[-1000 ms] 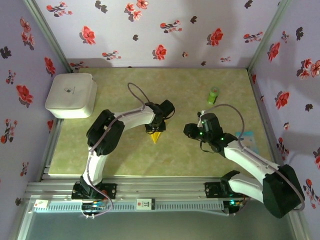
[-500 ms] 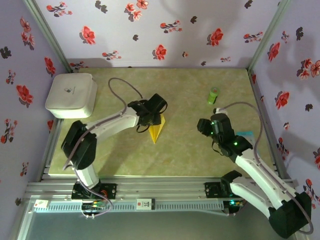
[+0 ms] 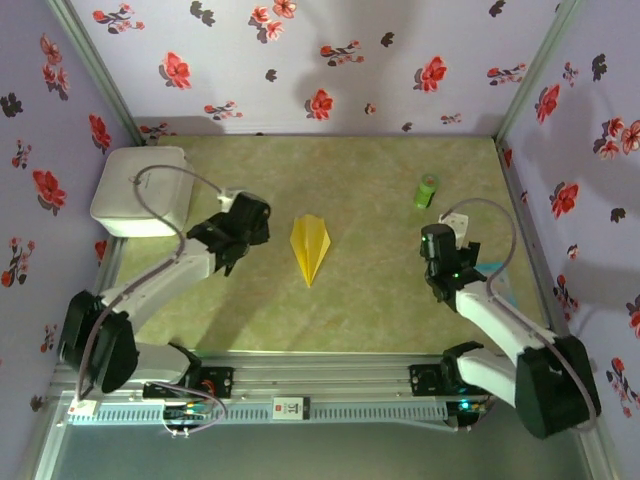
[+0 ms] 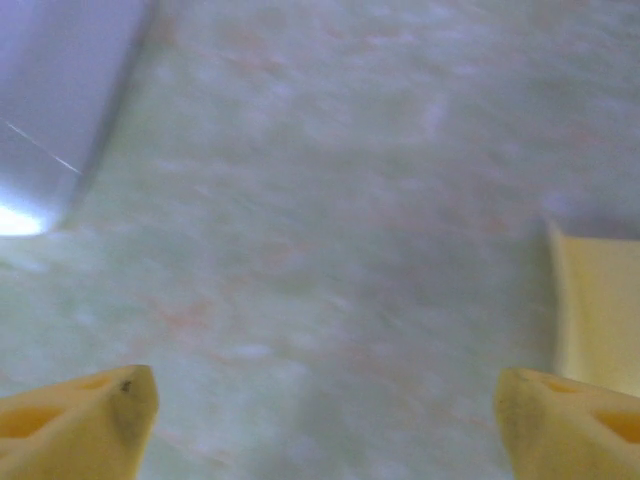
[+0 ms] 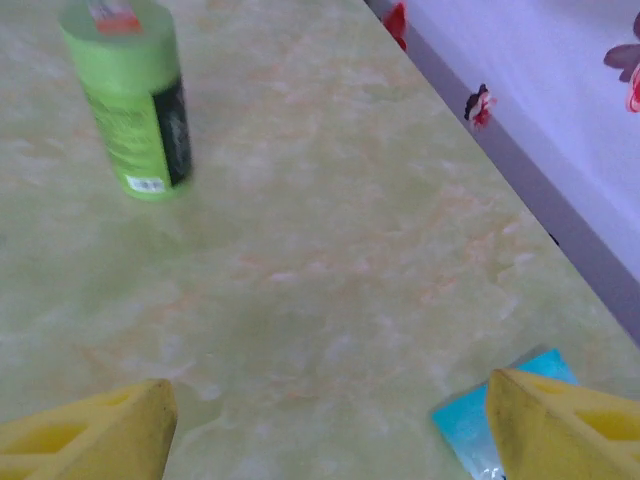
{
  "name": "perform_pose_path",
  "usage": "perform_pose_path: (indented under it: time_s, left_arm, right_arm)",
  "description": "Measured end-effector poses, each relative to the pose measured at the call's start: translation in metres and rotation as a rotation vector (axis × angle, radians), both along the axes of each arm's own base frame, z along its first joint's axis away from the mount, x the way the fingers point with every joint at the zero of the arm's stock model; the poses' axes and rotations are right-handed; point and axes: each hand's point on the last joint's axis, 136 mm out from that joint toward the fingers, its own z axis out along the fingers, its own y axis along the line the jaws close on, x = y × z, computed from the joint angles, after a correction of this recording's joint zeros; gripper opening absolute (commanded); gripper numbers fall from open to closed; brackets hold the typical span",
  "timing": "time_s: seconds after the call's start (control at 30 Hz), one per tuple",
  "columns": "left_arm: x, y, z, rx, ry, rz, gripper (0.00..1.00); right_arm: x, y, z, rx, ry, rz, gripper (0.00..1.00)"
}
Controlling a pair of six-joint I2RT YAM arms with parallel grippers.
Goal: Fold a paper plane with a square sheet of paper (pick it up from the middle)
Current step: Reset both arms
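Observation:
The square sheet of paper lies folded as a slim yellow paper plane (image 3: 310, 247) in the middle of the table, its pointed tip toward the near edge. Nothing touches it. My left gripper (image 3: 243, 224) hovers to its left with the fingers spread wide and nothing between them. In the left wrist view one edge of the paper plane (image 4: 598, 310) shows at the right, beyond my left gripper (image 4: 325, 420). My right gripper (image 3: 438, 244) is over on the right, open and empty. In its wrist view, bare table lies under my right gripper (image 5: 330, 430).
A white rounded box (image 3: 143, 190) sits at the back left, and its corner (image 4: 55, 100) shows in the left wrist view. A small green cylinder (image 3: 428, 190) (image 5: 135, 100) stands at the back right. A teal packet (image 3: 497, 273) (image 5: 505, 420) lies by the right wall.
My left gripper has let go of the plane and pulled away to the left. The right gripper has drawn back to the right. Both jaws have opened wide, and the plane lies uncovered.

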Motion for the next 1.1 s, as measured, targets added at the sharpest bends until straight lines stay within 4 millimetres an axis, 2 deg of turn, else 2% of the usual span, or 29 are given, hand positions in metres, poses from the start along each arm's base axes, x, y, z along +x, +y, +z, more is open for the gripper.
perform_pose_path:
  time_s: [0.07,0.17,0.27,0.37,0.5,0.6,0.63,0.73,0.87,1.0,1.1]
  left_arm:
    - [0.005,0.030,0.004,0.015,-0.043,0.061,1.00]
    - [0.011,0.068,0.004,0.044,-0.080,0.134,1.00]
    - [0.018,0.092,-0.002,0.098,-0.097,0.153,1.00]
    - [0.024,0.107,-0.008,0.146,-0.120,0.140,1.00]
    - [0.035,0.121,-0.023,0.172,-0.150,0.117,0.99]
    - [0.042,0.127,-0.043,0.190,-0.162,0.079,1.00]
    - [0.044,0.127,-0.050,0.201,-0.156,0.059,1.00]
    - [0.053,0.121,-0.062,0.206,-0.146,-0.002,1.00]
    - [0.063,0.113,-0.064,0.177,-0.198,-0.071,1.00]
    - [0.049,0.119,-0.081,0.146,-0.250,-0.078,1.00]
    - [0.035,0.126,-0.102,0.126,-0.257,-0.076,1.00]
  right_arm:
    - [0.009,-0.005,-0.014,-0.018,0.017,-0.003,0.83]
    - [0.024,-0.006,-0.025,-0.017,0.000,0.026,0.84]
    - [0.038,0.000,-0.029,0.005,-0.041,0.085,0.84]
    - [0.047,0.007,-0.025,0.046,-0.106,0.171,0.85]
    - [0.057,0.004,-0.026,0.085,-0.190,0.211,0.85]
    - [0.062,-0.009,-0.050,0.112,-0.167,0.181,0.86]
    - [0.061,-0.014,-0.058,0.120,-0.137,0.166,0.99]
    - [0.066,-0.020,-0.049,0.141,-0.174,0.143,0.99]
    - [0.069,-0.025,-0.041,0.144,-0.213,0.106,0.99]
    - [0.069,-0.028,-0.039,0.145,-0.225,0.086,0.99]
    - [0.069,-0.029,-0.037,0.147,-0.233,0.081,0.99]
